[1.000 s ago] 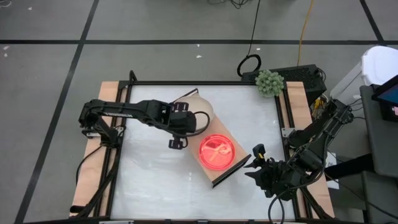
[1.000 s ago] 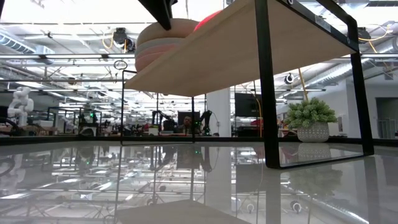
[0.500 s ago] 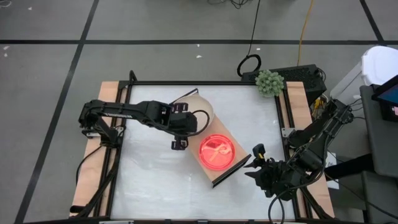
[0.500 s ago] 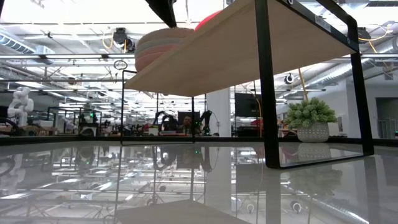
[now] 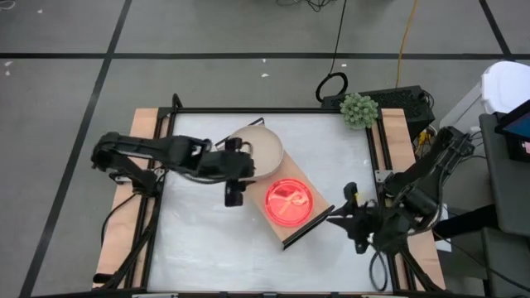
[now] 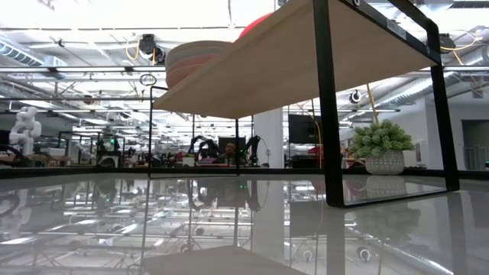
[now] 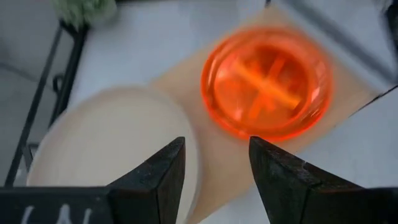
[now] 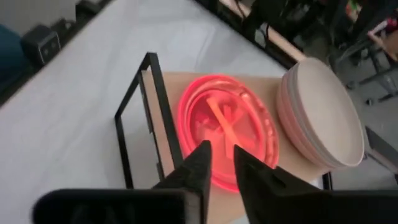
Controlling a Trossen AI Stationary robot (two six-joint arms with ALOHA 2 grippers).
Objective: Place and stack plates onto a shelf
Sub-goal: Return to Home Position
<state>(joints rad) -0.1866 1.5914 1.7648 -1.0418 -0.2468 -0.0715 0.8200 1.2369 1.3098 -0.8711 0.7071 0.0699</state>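
The shelf lies slantwise on the white table. A stack of beige and pink plates rests on its far end, and an orange and pink stack of divided plates on its near end. My left gripper hangs open and empty above the table beside the shelf's left long edge, between the two stacks. My right gripper hovers by the shelf's near end; a narrow gap shows between its fingers, with nothing in it. In the low view the stack sits on the raised board.
A small potted plant stands at the table's far right corner. The shelf's black frame ends rise from the tabletop. White tabletop shows to the left of and in front of the shelf.
My left gripper has risen away from the beige stack, leaving the low view. The stack's top plate, which bulged up a second ago, now lies flat on the plates below it.
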